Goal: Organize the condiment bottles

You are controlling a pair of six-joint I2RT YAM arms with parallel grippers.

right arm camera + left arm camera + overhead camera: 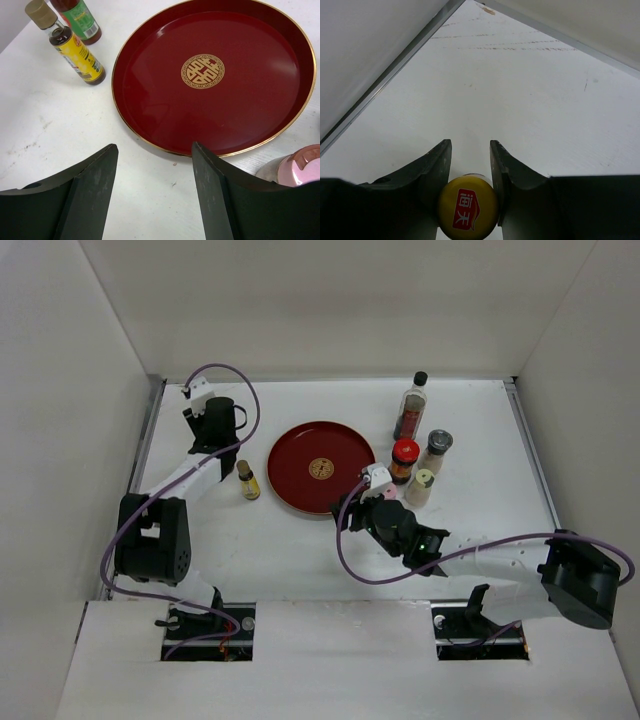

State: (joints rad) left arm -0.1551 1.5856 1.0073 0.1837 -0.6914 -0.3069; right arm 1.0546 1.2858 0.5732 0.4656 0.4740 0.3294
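With left gripper (470,150) clamped on the yellow-capped bottle (468,212) near the far-left wall (pick step) and right gripper (152,150) open beside the pink-capped bottle (300,167), lift vertically, keeping upright, before transfer.

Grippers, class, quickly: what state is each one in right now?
Left gripper: closed on the yellow-capped bottle.
Right gripper: open, holding nothing.
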